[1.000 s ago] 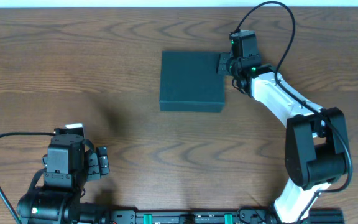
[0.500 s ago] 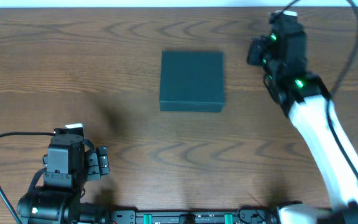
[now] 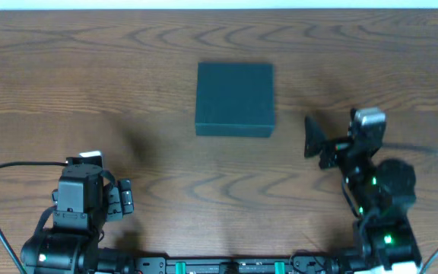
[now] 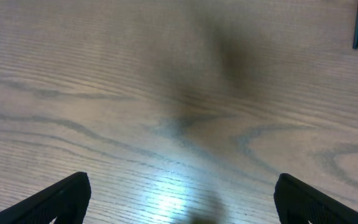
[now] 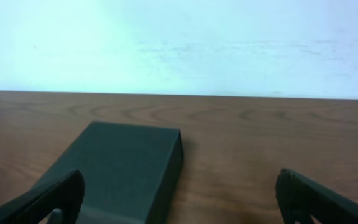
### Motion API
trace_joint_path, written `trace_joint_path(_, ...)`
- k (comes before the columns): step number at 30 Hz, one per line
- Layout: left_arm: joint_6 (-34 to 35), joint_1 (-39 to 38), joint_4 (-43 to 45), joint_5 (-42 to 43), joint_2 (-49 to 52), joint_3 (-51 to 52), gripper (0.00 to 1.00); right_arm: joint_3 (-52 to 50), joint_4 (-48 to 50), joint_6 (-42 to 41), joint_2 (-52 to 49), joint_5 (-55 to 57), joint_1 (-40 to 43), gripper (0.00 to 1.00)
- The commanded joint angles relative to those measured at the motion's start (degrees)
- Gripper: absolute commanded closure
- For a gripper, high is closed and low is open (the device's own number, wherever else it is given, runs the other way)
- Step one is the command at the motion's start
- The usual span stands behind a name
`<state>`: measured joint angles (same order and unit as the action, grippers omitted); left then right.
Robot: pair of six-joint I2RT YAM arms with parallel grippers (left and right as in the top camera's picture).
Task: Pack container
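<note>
Closed box (image 3: 234, 99) was recorded ahead and left of the right jaws, well apart on the counter (image 3: 128, 76); left jaws were farther. Both pairs were spread wide, empty.

Matt dark cardboard container (image 3: 234, 99) sits on a smooth, lightly glossy wood-grain table (image 3: 90, 84).
</note>
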<state>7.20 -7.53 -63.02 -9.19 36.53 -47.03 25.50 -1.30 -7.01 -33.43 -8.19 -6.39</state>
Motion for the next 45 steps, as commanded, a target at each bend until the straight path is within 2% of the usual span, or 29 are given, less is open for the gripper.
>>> trace_joint_path(1, -0.81, 0.33, -0.2, -0.15, -0.24, 0.15, 0.05, -4.57, 1.42, 2.4, 4.2, -5.01, 3.45, 0.01)
trace_joint_path(6, -0.81, 0.33, -0.2, -0.15, -0.24, 0.15, 0.05, -10.05, 3.13, 1.27, 9.4, -9.27, 10.6, 0.01)
trace_joint_path(12, -0.81, 0.33, -0.2, -0.15, -0.24, 0.15, 0.05, -17.88, 14.32, 0.94, 14.8, -9.38, 10.34, 0.01)
trace_joint_path(19, -0.81, 0.33, -0.2, -0.15, -0.24, 0.15, 0.05, -24.22, 29.05, -0.22, 16.33, -10.69, 8.63, 0.01)
trace_joint_path(24, -0.81, 0.33, -0.22, -0.15, -0.24, 0.15, 0.05, -25.2, 30.75, -0.22, 16.83, -9.27, 8.24, 0.01)
trace_joint_path(27, -0.81, 0.33, -0.2, -0.15, -0.24, 0.15, 0.05, -25.2, 28.24, -0.24, 20.37, -3.85, 8.17, 0.01)
trace_joint_path(30, -0.79, 0.33, -0.2, -0.15, -0.24, 0.15, 0.05, -25.2, 24.33, -0.24, 24.3, -3.17, 8.17, 0.01)
trace_joint_path(38, -0.81, 0.33, -0.2, -0.15, -0.24, 0.15, 0.05, -25.2, 3.69, -0.24, 31.89, 1.33, 4.85, 0.01)
trace_joint_path(45, -0.79, 0.33, -0.22, -0.15, -0.24, 0.15, 0.05, -25.2, -2.6, -0.17, 33.16, 5.33, 4.26, 0.01)
